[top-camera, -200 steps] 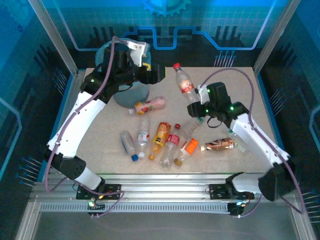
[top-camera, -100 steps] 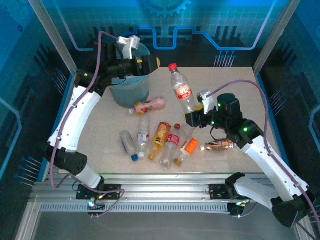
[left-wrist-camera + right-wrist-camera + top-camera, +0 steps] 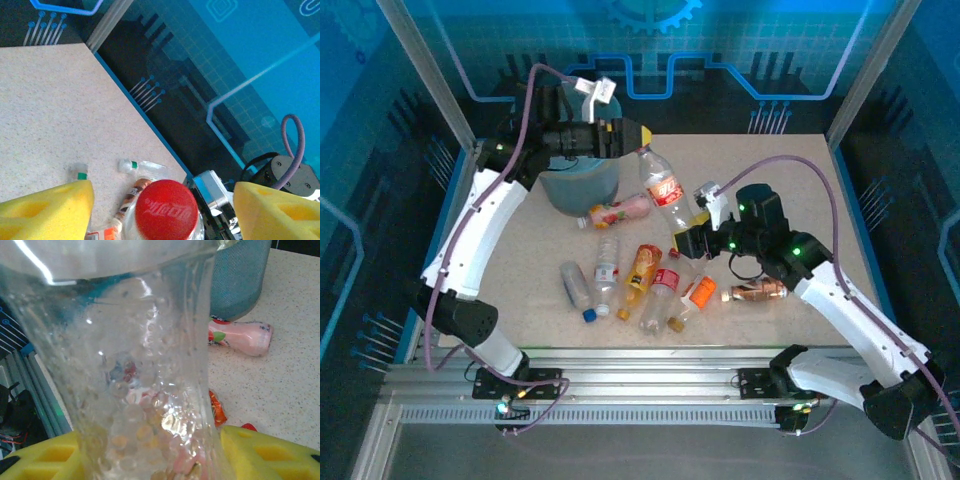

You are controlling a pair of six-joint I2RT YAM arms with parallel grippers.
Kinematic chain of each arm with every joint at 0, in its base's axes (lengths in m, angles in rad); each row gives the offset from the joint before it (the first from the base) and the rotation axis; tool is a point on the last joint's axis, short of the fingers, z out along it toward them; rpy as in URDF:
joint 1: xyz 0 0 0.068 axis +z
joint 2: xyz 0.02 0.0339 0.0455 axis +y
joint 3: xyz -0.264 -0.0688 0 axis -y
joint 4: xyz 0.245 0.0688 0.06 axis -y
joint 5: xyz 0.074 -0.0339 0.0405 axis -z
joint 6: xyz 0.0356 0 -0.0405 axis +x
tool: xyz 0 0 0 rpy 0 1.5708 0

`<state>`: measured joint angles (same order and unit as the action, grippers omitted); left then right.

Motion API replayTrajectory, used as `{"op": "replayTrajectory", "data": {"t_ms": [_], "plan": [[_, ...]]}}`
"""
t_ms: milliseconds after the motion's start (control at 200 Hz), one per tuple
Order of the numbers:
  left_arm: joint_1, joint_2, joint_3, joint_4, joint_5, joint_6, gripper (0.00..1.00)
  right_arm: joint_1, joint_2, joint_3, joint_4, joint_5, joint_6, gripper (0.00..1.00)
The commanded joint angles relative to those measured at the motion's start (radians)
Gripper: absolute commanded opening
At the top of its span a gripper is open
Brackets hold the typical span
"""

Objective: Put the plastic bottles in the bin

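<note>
While right tool [image 3: 684, 241] grips bottle [image 3: 663, 190], left tool [image 3: 161, 206] gapes.

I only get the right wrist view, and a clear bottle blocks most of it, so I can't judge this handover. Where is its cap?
Observer: The red cap sits between the left tool's yellow pads, with a gap on each side; neither pad touches it.
Operator: Is that cap over the bin yet?
Observer: Seen from above, it appears not. The bottle slants up and left from the right tool, which grips its base, and the cap ends just right of the bin's wall.
</note>
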<state>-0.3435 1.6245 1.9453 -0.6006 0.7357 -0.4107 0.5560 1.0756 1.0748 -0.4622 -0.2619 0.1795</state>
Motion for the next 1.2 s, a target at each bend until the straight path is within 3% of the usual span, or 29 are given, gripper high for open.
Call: {"op": "replayTrajectory", "data": {"t_ms": [0, 260, 335, 480, 650, 890, 1060, 1196], "plan": [[-0.012, 0.010, 0.045, -0.044, 0.037, 0.037, 0.67, 0.022, 0.007, 0.039, 0.010, 0.009, -0.009, 0.46], [-0.014, 0.005, 0.044, -0.089, 0.013, 0.064, 0.48, 0.026, 0.015, 0.058, -0.002, 0.028, -0.009, 0.47], [-0.013, 0.002, 0.041, -0.092, -0.001, 0.071, 0.46, 0.026, 0.019, 0.066, -0.008, 0.037, -0.005, 0.48], [-0.013, -0.006, 0.040, -0.086, -0.044, 0.080, 0.26, 0.030, 0.035, 0.085, -0.010, 0.040, -0.002, 0.50], [-0.009, -0.024, 0.043, -0.029, -0.157, 0.081, 0.00, 0.041, 0.064, 0.132, -0.013, 0.067, 0.002, 0.60], [0.099, -0.043, 0.034, 0.119, -0.297, -0.019, 0.00, 0.051, 0.113, 0.230, -0.019, 0.165, 0.018, 0.94], [0.228, -0.038, 0.061, 0.209, -0.375, -0.068, 0.00, 0.051, 0.144, 0.293, -0.029, 0.180, 0.010, 0.99], [0.304, -0.017, 0.133, 0.199, -0.481, 0.005, 0.00, 0.053, 0.165, 0.320, -0.042, 0.178, 0.008, 1.00]]}}
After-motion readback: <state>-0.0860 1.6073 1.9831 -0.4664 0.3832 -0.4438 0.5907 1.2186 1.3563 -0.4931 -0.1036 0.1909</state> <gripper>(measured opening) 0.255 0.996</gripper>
